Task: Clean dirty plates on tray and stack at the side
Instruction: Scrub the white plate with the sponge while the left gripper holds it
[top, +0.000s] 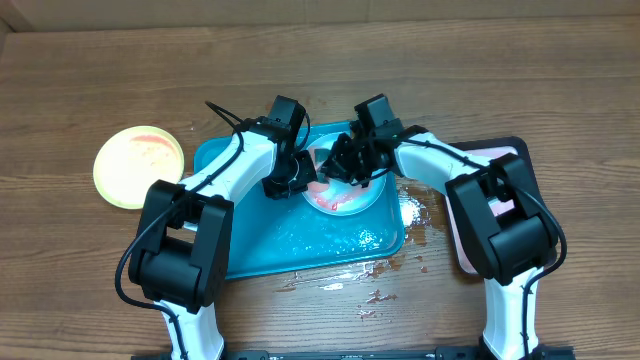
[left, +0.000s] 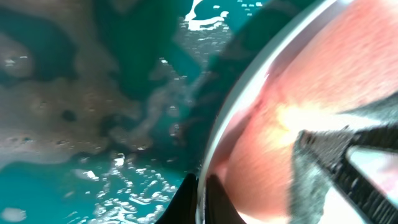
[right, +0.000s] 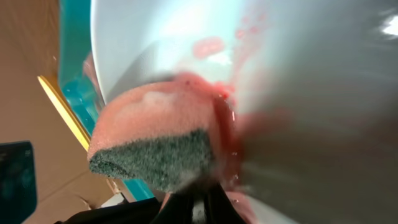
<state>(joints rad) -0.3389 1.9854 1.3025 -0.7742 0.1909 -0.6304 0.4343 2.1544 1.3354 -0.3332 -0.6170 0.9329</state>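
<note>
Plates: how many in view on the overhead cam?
2. One yellow-green plate on the table left of the tray; one light blue plate on the tray, pinched at its rim by the left gripper, with the sponge in the right gripper on it. Others may hide under the arms.

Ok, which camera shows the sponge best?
The right wrist view: the sponge fills the foreground, sauce-stained foam over green scourer, against the smeared plate. Left wrist catches much of the foam and some dark scourer; overhead, the right gripper hides part of it.
</note>
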